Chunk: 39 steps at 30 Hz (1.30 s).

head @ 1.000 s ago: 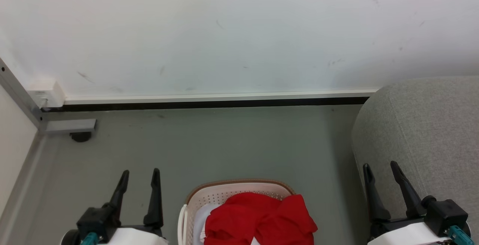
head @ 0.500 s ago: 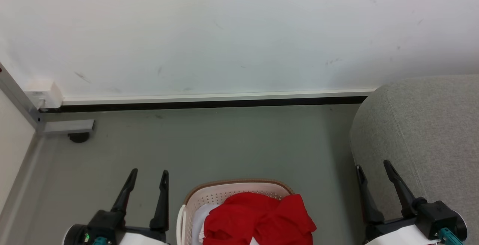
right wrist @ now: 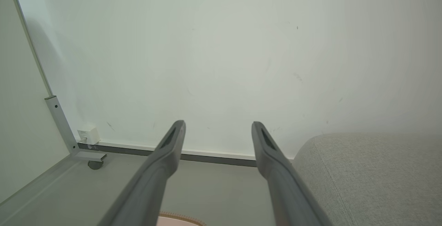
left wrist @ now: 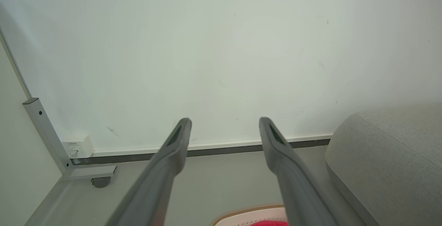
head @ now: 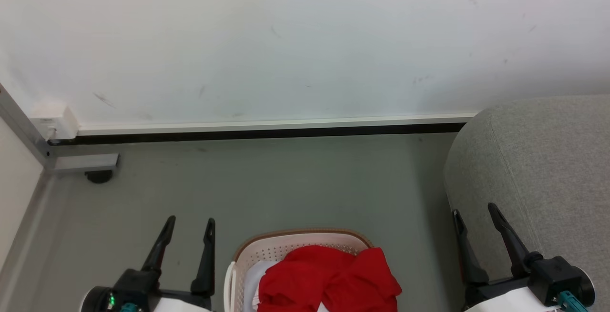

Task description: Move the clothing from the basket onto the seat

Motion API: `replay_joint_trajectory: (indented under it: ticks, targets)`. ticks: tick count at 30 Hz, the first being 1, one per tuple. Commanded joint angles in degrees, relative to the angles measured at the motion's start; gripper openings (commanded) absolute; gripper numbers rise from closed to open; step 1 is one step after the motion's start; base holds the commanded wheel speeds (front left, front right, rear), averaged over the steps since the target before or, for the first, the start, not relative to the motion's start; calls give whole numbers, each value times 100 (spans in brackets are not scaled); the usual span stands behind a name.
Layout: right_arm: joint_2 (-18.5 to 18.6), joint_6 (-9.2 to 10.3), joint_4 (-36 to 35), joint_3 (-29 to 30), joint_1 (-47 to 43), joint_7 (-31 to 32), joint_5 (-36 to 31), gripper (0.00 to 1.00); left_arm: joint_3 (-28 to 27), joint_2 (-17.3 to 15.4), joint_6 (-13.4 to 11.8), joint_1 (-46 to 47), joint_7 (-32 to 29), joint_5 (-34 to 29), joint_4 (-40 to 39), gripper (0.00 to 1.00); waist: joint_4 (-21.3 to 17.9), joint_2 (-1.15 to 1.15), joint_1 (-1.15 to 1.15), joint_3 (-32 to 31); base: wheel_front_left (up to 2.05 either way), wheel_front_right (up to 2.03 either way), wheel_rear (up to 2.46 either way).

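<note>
**Step in hand.** I judge the task to be at its opening, the approach to the first pick. Nothing is picked up. All the red clothing I can see lies in the basket, and the visible part of the sofa carries none.

**Left.** My left tool [head: 190, 220] is held level, well above the grey floor [head: 295, 178]. Its two fingers are spread apart and empty, and they point toward the wall [head: 305, 40].

**Centre.** The basket [head: 286, 247] stands on the floor between my two tools, just right of the left one. The bottom edge of the head view cuts it off, so only its far end can be checked. The clothing [head: 329, 278] is heaped inside and rises above the brown rim, with a white cloth [head: 251, 276] beside it on the basket's left side. The heap lies nearer to me than either pair of fingertips. Neither tool touches it.

**Right.** My right tool [head: 473, 209] is likewise released and empty. It is held in front of the rounded end of the sofa [head: 538, 159], and I cannot tell whether it touches the upholstery. A strip of floor separates the sofa from the basket.

**Next move, in my judgement.** One tool must tip downward, draw back over the heap and descend with its fingers apart into the top folds. It should then clench on a full bunch of red fabric, clear of the white cloth. The right tool looks better placed for the carry to the sofa.
</note>
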<state>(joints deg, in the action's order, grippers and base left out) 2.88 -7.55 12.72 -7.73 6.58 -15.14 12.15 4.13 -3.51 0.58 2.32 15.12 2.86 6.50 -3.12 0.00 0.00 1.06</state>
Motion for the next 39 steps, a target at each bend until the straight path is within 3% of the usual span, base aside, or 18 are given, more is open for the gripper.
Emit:
replay_joint_trajectory:
  ticks: [1, 16, 28, 32, 39]
  targets:
    - [3, 12, -13, 0, 39, -2, 28, 100, -41, 7, 30, -46, 6, -23, 29, 100, 0, 0, 0, 5, 0, 0, 0]
    - [3, 12, -5, 1, 82, -2, 95, 100, -118, 42, 88, 27, 6, 47, 99, 100, -30, 0, 0, 78, 0, 0, 0]
    - [4, 12, -183, 193, 331, -2, 345, 100, 113, 53, 181, 551, 5, 190, 271, 100, -318, 0, 0, 791, 0, 0, 0]
    - [2, 12, -294, 228, 507, -2, 355, 100, 156, 51, 219, 815, 4, 225, 639, 100, -543, 0, 0, 1217, 0, 0, 0]
    - [5, 12, -526, 221, 885, -2, 308, 100, 228, -88, 332, 1565, 5, 58, 1966, 100, -1009, 0, 0, 1999, 0, 0, 0]
